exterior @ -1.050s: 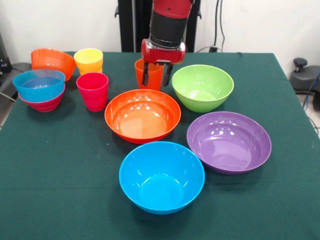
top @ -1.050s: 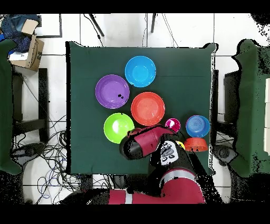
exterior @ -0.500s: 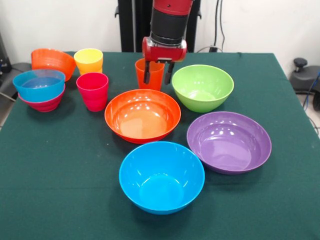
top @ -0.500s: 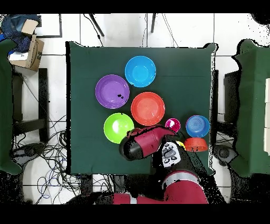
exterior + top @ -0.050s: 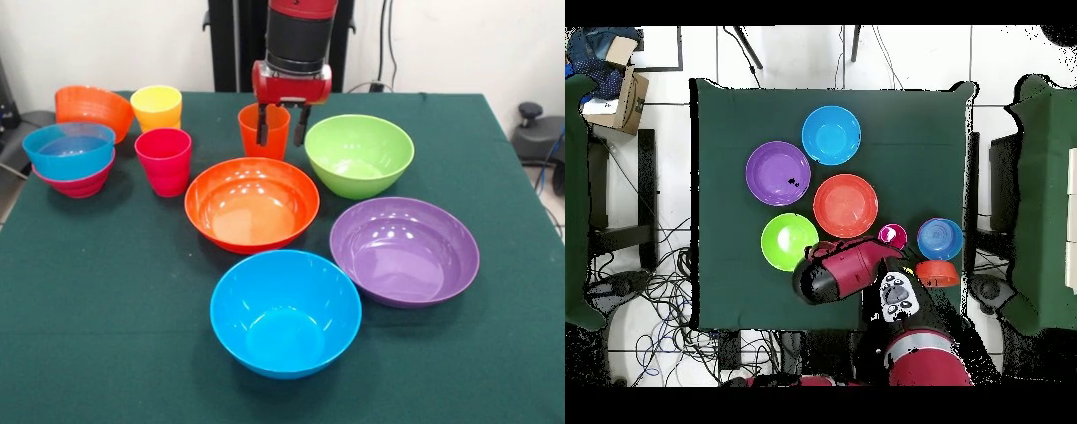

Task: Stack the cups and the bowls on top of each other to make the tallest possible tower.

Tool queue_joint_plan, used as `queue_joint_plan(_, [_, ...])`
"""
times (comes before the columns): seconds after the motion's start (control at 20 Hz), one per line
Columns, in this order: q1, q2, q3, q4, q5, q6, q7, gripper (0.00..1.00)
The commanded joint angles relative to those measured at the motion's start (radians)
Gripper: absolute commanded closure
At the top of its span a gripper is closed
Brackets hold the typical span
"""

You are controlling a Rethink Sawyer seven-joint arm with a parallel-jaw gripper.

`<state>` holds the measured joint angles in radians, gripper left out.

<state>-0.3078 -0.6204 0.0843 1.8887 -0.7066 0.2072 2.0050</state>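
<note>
Right now the gripper (image 5: 282,137) hangs spread wide just in front of the orange cup (image 5: 262,129), whose rim a finger could clip, tipping it.

The red and black arm (image 5: 298,40) comes straight down from twelve o'clock in the front view, wrist vertical. Its gripper (image 5: 282,134) points down at the table, its two dark fingers (image 5: 262,132) parted with a clear gap. Overhead, the arm (image 5: 850,272) reaches toward ten o'clock from the base
</note>
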Motion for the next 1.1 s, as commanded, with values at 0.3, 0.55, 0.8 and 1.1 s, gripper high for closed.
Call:
queue_joint_plan(0.3, [0.016, 0.024, 0.109, -0.003, 0.025, 0.042, 0.020, 0.00])
queue_joint_plan(0.55, [0.016, 0.023, 0.112, -0.007, 0.030, 0.049, 0.020, 0.00])
queue_joint_plan(0.8, [0.012, 0.018, 0.118, -0.006, 0.034, 0.055, 0.016, 0.00])
queue_joint_plan(1.1, [-0.018, -0.021, 0.152, 0.028, 0.054, 0.081, -0.007, 0.00])
